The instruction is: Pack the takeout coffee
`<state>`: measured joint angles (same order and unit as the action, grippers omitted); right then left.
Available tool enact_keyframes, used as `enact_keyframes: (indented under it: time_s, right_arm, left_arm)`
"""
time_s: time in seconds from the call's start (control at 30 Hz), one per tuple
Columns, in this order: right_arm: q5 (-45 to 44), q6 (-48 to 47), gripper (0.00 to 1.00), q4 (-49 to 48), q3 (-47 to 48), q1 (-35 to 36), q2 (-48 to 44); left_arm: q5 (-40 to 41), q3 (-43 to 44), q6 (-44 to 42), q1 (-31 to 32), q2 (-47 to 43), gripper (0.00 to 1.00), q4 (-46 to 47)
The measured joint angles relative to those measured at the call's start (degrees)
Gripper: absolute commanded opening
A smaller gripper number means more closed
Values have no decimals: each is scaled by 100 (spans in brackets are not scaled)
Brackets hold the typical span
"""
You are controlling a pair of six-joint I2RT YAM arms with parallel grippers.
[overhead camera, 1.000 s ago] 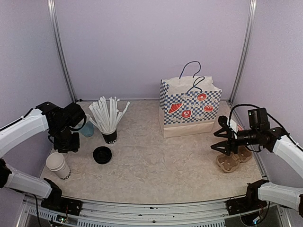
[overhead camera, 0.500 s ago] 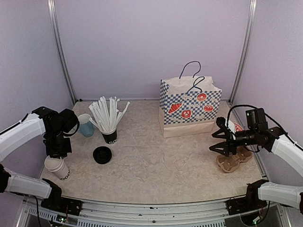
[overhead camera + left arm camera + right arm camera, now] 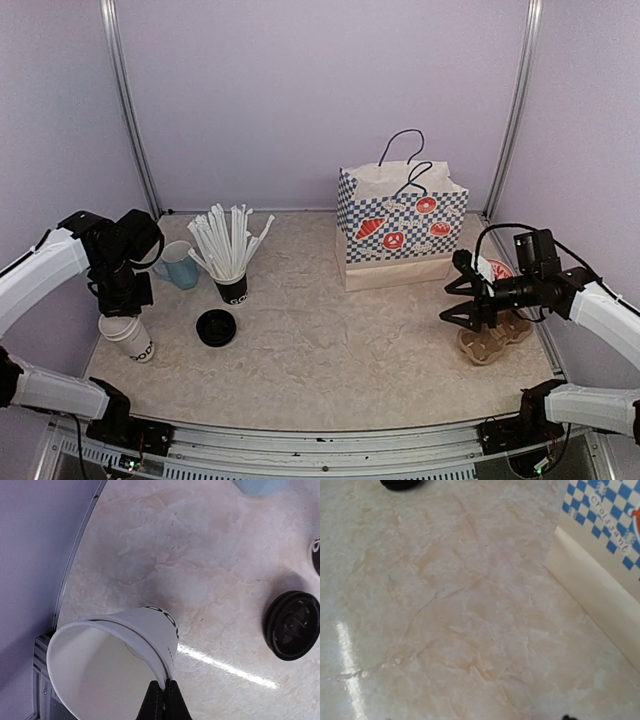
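Note:
One white paper cup [image 3: 131, 340] with black lettering stands lidless at the near left, tilted. In the left wrist view its open mouth [image 3: 100, 670] faces the camera. My left gripper [image 3: 119, 303] is shut on the cup's rim [image 3: 165, 682], one finger inside and one outside. A second cup does not show on its own. A round black lid [image 3: 216, 327] lies flat on the table to the cup's right and also shows in the left wrist view [image 3: 292, 625]. My right gripper [image 3: 461, 301] is open and empty, hovering left of a cardboard cup carrier [image 3: 492, 342].
A checked paper bag [image 3: 402, 228] with handles stands open at the back right; its lower corner shows in the right wrist view [image 3: 600, 555]. A black cup of white straws [image 3: 231, 285] and a light-blue mug [image 3: 181, 266] stand at the back left.
My left gripper swung from beside the cup to over it and shut on its rim; the cup now tilts and sits slightly farther right. My right gripper edged left.

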<state>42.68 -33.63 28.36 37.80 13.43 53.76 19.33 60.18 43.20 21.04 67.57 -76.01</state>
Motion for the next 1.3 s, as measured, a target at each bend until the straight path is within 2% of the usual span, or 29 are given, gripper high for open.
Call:
enact_keyframes:
  time_s: [0.2, 0.37, 0.57, 0.63, 0.73, 0.83, 0.87, 0.93, 1.17, 1.3]
  right_arm:
    - [22, 94, 71, -24, 35, 118, 348]
    - [282, 356, 71, 63, 643, 380, 752]
    - [496, 691, 72, 63, 1318, 717, 1228]
    - [511, 850, 73, 66, 1488, 846, 1397]
    - [509, 1113, 73, 63, 1827, 1043, 1707]
    - [525, 1270, 79, 28, 2166, 1290, 1998]
    - [525, 1281, 92, 13, 2225, 1373, 2068]
    - [529, 1281, 99, -4, 2332, 1596, 2251]
    - [474, 1056, 99, -212, 2415, 2232, 2944]
    - [363, 1056, 99, -505, 2417, 2524, 3357]
  left_arm:
    - [181, 501, -315, 378, 544, 0, 267]
    - [48, 1016, -232, 1128, 960, 0, 212]
    - [-345, 1620, -149, 1775, 820, 0, 199]
    - [-426, 1821, -153, 2197, 761, 0, 214]
    - [-487, 2138, -319, 3182, 737, 0, 492]
    - [-420, 2334, -610, 4024, 831, 0, 907]
    - [-358, 2402, -758, 4295, 918, 0, 1099]
    - [-291, 2474, -1010, 4614, 1141, 0, 1416]
    - [-240, 2627, -1722, 4782, 2205, 0, 2420]
    - [-310, 2798, -1895, 4780, 2455, 0, 2789]
